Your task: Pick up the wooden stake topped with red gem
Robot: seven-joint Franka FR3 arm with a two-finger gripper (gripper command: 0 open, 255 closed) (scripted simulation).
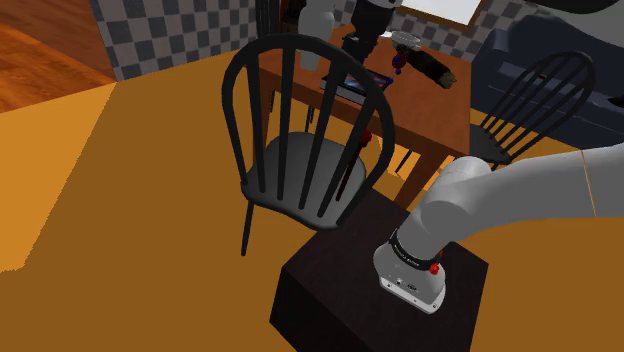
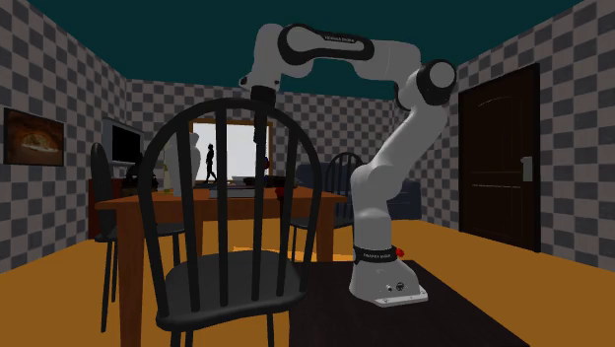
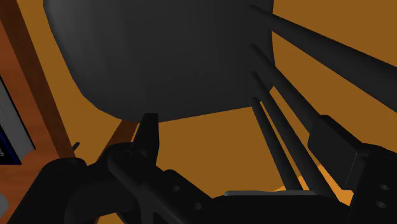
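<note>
Shoulder view, left to right: orange floor [image 1: 120, 200], open room there. Black spindle chair [image 1: 300, 150] drawn up against the table [image 1: 440, 110]. Hand [image 1: 360, 42] just above the chair's back, fingers spread wide, nothing between them. Just right of it a dark stick with a red tip stands upright at the chair's back, probably the stake [image 1: 428, 68]. Judged step: approach. Next move calls for a shift right, fingers set across the stick, then descent. Chair's top rail close below the hand; free room above the table.

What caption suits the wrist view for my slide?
Open gripper facing a dark chair seat, orange floor behind.
</note>
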